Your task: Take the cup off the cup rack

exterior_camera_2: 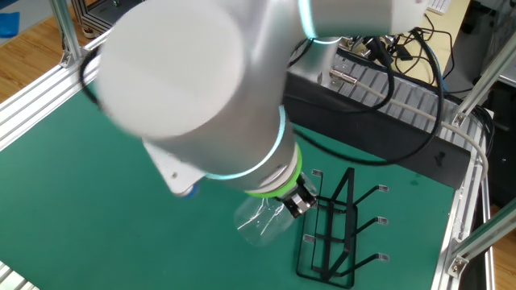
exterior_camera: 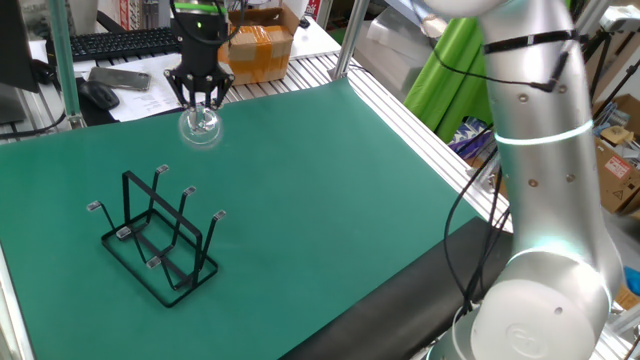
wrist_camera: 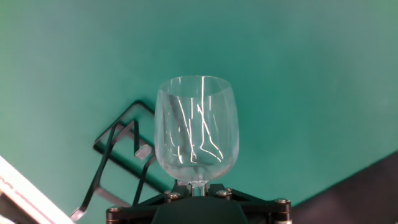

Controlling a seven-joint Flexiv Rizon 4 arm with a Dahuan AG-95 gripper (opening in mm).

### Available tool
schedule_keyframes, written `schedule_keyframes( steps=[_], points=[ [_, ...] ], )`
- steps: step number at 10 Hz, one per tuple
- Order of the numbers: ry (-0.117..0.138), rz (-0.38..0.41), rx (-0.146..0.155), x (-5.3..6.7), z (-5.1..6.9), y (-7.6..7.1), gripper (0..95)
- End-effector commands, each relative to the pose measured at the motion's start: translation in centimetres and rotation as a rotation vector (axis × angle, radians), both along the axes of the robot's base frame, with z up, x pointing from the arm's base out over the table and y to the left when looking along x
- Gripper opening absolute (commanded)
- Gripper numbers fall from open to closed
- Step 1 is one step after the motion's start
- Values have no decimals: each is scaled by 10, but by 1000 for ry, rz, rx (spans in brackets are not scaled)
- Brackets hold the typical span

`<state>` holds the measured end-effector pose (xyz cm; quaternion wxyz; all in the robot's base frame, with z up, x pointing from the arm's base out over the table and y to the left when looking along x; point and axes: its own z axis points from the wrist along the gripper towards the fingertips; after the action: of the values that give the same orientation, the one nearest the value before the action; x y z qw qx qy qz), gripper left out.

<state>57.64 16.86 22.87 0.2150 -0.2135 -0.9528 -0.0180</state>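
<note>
The cup [exterior_camera: 201, 126] is a clear stemmed wine glass. My gripper [exterior_camera: 200, 100] is shut on its stem and holds it bowl-down, high above the green mat, behind the cup rack. In the hand view the cup [wrist_camera: 196, 127] fills the middle, its stem pinched in my gripper [wrist_camera: 196, 186] at the bottom edge. In the other fixed view the cup [exterior_camera_2: 262, 221] hangs under the wrist, left of the rack. The cup rack [exterior_camera: 160, 235] is black thin wire with bent-tip prongs and stands bare on the mat; it also shows in the other fixed view [exterior_camera_2: 334, 234] and the hand view [wrist_camera: 121, 155].
The green mat [exterior_camera: 330, 190] covers the table. A cardboard box [exterior_camera: 262, 40], a keyboard [exterior_camera: 120, 42] and a mouse [exterior_camera: 100, 95] lie beyond the far edge. Aluminium frame rails [exterior_camera: 430, 120] run along the right side. The arm's base [exterior_camera: 540, 300] stands at the front right.
</note>
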Motion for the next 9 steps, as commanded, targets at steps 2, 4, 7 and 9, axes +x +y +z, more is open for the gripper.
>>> schedule_keyframes(
  steps=[2, 4, 7, 9],
  points=[
    [-60, 44, -28, 5, -7, -13, 0],
    [-96, 61, -42, 6, -9, -17, 0],
    [-147, 107, -85, 7, -12, -22, 0],
    [-174, 145, -73, 10, -22, -38, 0]
  ],
)
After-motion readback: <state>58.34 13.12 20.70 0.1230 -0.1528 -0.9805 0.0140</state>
